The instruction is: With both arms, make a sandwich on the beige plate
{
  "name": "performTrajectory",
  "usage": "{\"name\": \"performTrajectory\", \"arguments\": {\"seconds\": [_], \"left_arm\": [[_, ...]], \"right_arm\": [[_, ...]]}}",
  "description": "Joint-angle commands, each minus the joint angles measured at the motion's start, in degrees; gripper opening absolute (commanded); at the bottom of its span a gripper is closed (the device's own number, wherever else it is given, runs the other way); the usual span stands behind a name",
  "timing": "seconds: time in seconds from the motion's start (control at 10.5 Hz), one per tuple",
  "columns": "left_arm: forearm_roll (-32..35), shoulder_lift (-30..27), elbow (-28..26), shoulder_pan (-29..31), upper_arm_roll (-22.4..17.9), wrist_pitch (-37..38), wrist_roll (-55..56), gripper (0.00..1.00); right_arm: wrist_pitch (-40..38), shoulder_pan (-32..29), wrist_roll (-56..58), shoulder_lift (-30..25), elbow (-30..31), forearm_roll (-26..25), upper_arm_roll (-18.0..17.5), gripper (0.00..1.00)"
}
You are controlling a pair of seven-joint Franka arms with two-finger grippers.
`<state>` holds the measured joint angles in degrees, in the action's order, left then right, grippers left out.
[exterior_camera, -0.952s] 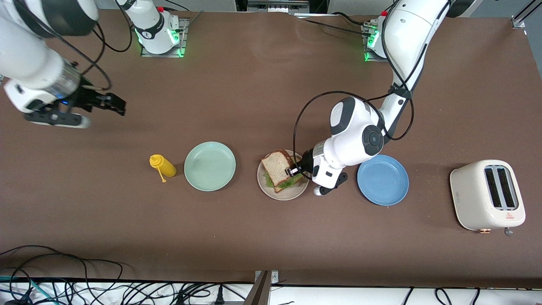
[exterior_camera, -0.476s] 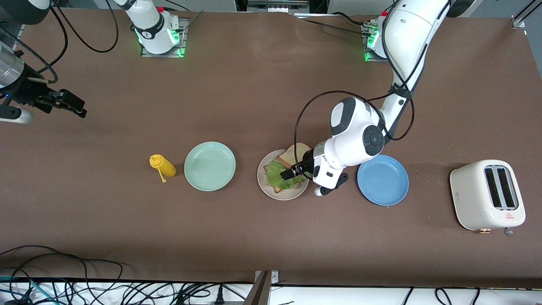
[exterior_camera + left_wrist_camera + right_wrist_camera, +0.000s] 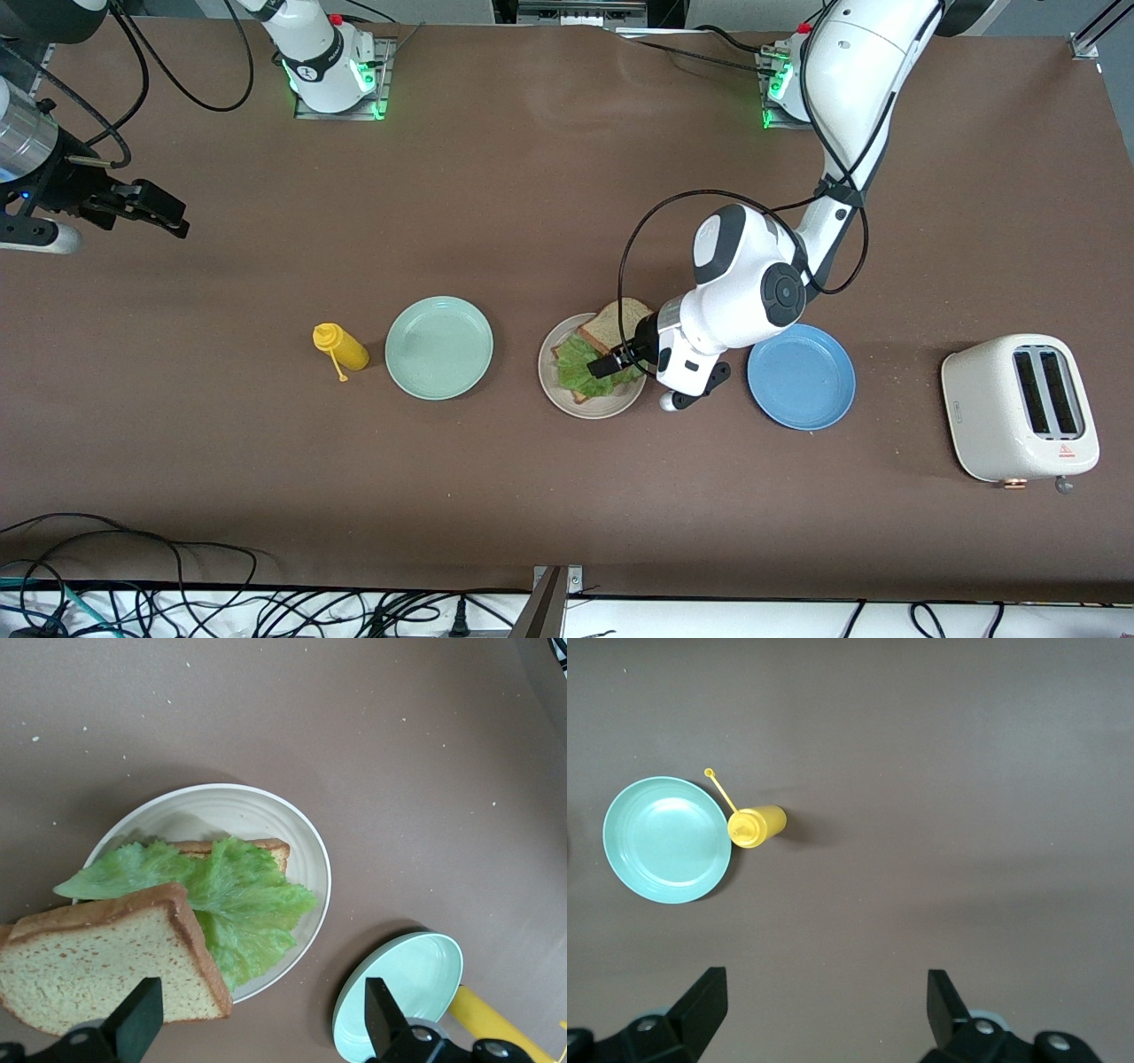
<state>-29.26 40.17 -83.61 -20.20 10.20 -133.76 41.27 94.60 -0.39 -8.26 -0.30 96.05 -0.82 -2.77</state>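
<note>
- Table [image 3: 532,221]: brown, bearing all items below.
- Left arm [image 3: 753,283]: reaches to the beige plate; the left gripper [image 3: 611,361] hangs over the lettuce, fingers spread wide, holding nothing.
- Right arm [image 3: 35,142]: waiting at its own end of the table; the right gripper [image 3: 164,213] hangs over bare table, fingers wide apart and empty in the right wrist view.
- Toaster [image 3: 1021,408]: cream, at the left arm's end of the table.
- Blue plate [image 3: 802,377], mint-green plate [image 3: 438,347]: flank the beige plate.
- Beige plate [image 3: 595,408]: between those two; holds the sandwich parts.
- Top bread slice [image 3: 620,317]: slid off, resting tilted on the plate's rim at the side farther from the front camera. Judged light, soft and easily dented; best pinched gently across opposite crusts, where it is firmest.
- Lettuce [image 3: 586,363]: uncovered on the lower slice [image 3: 232,847]; limp, likely to shift.
- Yellow bottle [image 3: 341,347]: beside the mint-green plate.
</note>
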Motion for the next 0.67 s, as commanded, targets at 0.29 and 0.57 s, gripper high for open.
{"name": "performTrajectory", "arguments": {"seconds": [0.29, 0.57], "left_arm": [[4.4, -8.4, 0.1, 5.9, -0.7, 13.4, -1.0, 1.0], [13.1, -13.4, 1.6, 10.2, -0.5, 24.1, -1.2, 1.0]], "right_arm": [[-3.8, -0.1, 0.3, 0.9, -5.3, -0.1, 1.2, 1.0], [-5.0, 0.0, 0.5, 2.1, -5.3, 0.3, 1.1, 1.0]]}}
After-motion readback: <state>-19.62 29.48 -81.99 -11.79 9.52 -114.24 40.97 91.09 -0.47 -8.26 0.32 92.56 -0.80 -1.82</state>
